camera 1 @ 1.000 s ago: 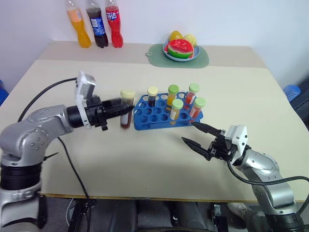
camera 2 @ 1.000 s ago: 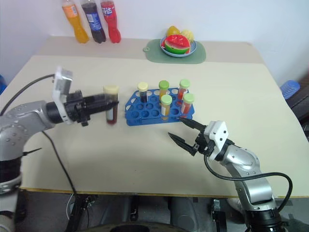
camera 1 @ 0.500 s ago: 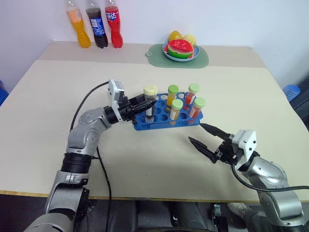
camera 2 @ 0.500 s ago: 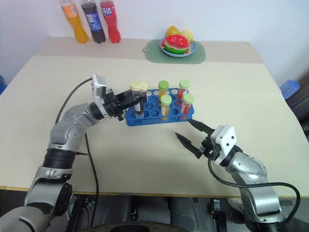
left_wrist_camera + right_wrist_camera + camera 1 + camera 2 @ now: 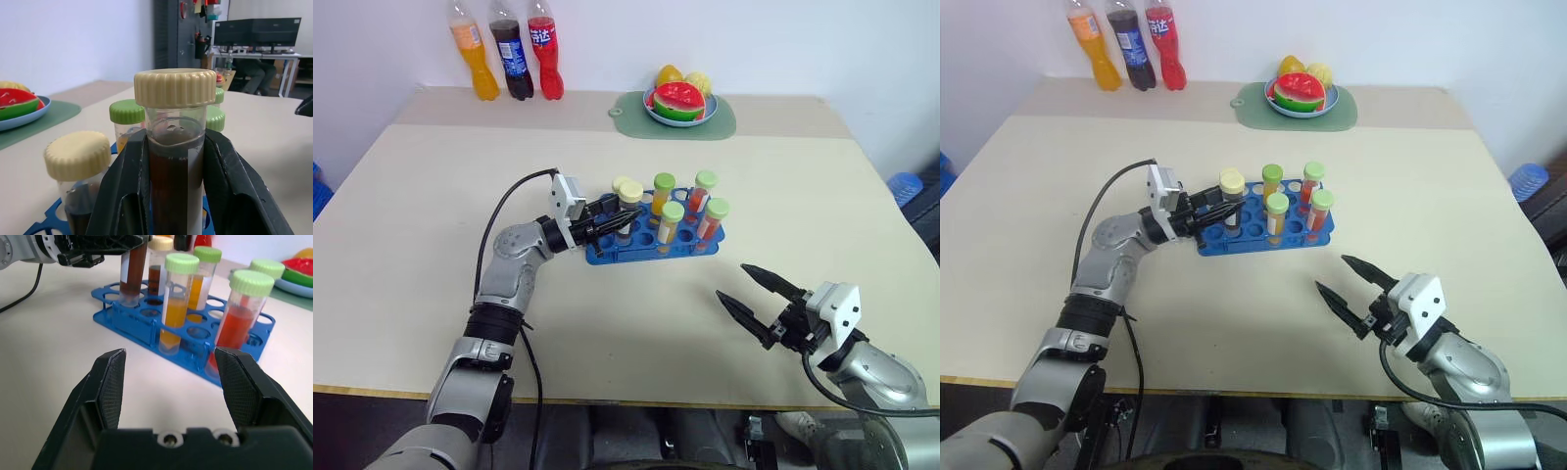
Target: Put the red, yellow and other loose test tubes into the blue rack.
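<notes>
This looks like an office or lab room used for testing. A plain beige worktop (image 5: 411, 245) stands against a bare white wall. Beyond it, the left wrist view shows a desk (image 5: 254, 54) with a dark monitor (image 5: 257, 32), and a dark pegboard panel (image 5: 190, 29) hung with small items.

The two eye views looked from the head forward and down over the table (image 5: 431, 196), almost the same, only a little shifted. Both shared the blue rack (image 5: 607, 253) in the middle. The left wrist view sat very near, facing level along its fingers (image 5: 124, 196) over the rack. The right wrist view looked level at the same rack (image 5: 146, 323) from further back.
</notes>
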Controlling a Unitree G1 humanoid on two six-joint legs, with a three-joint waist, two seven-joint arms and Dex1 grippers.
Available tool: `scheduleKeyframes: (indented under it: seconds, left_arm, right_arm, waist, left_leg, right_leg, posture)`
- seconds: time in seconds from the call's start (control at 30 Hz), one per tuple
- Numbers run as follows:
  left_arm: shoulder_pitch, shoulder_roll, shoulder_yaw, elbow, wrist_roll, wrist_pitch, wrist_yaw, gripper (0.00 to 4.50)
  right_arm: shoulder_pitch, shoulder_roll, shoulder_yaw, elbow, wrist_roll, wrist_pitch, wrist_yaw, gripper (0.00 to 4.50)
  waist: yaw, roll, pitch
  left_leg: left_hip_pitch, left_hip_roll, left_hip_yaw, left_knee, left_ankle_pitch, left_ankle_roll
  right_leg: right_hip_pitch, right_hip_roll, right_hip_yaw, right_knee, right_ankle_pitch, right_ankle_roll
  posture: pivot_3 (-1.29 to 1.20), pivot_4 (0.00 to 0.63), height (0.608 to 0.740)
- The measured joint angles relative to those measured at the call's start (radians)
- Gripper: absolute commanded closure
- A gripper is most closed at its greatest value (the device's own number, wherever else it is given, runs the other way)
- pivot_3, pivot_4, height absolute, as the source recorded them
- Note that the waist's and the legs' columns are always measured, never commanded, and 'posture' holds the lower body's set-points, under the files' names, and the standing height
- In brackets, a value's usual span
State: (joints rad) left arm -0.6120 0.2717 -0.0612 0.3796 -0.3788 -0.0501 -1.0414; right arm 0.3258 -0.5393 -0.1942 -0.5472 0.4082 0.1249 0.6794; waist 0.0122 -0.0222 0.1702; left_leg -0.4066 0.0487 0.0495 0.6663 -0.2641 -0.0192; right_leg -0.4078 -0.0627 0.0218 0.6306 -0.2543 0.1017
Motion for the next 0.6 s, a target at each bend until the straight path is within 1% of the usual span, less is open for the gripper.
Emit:
scheduleKeyframes:
  seconds: [0.27, 0.37, 0.43, 0.47, 0.53, 0.6]
  left_arm:
    - [0.0, -0.008, -0.026, 0.09, 0.062, -0.039, -0.034, 3.33]
    - [-0.016, -0.008, -0.02, 0.113, 0.055, 0.004, -0.046, 2.16]
    - [-0.016, -0.014, -0.02, 0.128, 0.056, 0.014, -0.044, 1.15]
    - [-0.013, -0.021, -0.018, 0.128, 0.056, 0.014, -0.026, 0.72]
    - [-0.005, -0.023, -0.003, 0.097, 0.052, 0.027, 0.0, 0.72]
    - [0.02, -0.002, 0.016, 0.018, 0.04, 0.04, 0.014, 0.72]
  right_arm:
    - [-0.002, 0.0, -0.012, -0.008, 0.0, 0.002, -0.007, 1.3]
    - [-0.005, 0.0, -0.012, -0.008, 0.0, 0.003, -0.008, 1.3]
    - [-0.006, 0.0, -0.012, -0.008, 0.0, 0.003, -0.008, 1.3]
    - [-0.005, 0.0, -0.012, -0.008, 0.0, 0.003, -0.008, 1.3]
    - [-0.006, 0.0, -0.012, -0.008, 0.0, 0.004, -0.008, 1.3]
    - [-0.006, 0.0, -0.012, -0.008, -0.001, 0.014, -0.017, 1.3]
  waist:
    - [0.001, 0.001, -0.001]
    - [0.001, 0.001, -0.001]
    - [0.0, 0.001, -0.001]
    - [0.0, 0.001, -0.001]
    - [-0.002, 0.001, -0.001]
    - [-0.005, 0.001, -0.001]
  left_leg:
    - [0.0, 0.0, -0.001, 0.0, 0.0, 0.0]
    - [0.0, 0.0, -0.001, 0.0, 0.0, 0.0]
    - [-0.001, 0.0, -0.001, 0.0, 0.0, 0.0]
    - [-0.001, 0.0, -0.001, 0.0, 0.0, 0.0]
    - [-0.001, 0.0, -0.001, 0.0, 0.0, 0.0]
    - [-0.001, 0.001, -0.001, -0.001, 0.0, 0.0]
  right_leg:
    - [0.0, 0.0, 0.0, -0.001, 0.0, 0.0]
    - [0.0, 0.0, 0.0, -0.001, 0.0, 0.0]
    - [0.0, 0.0, 0.0, -0.001, 0.0, 0.0]
    - [-0.001, 0.0, 0.0, -0.001, 0.0, 0.0]
    - [-0.001, 0.0, 0.0, 0.0, 0.0, 0.0]
    - [-0.001, 0.0, 0.0, 0.0, 0.0, 0.0]
  posture:
    - [0.0, 0.15, 0.74]
    - [0.0, 0.15, 0.74]
    - [0.0, 0.15, 0.74]
    - [0.0, 0.15, 0.74]
    - [0.0, 0.15, 0.74]
    - [0.0, 0.15, 0.74]
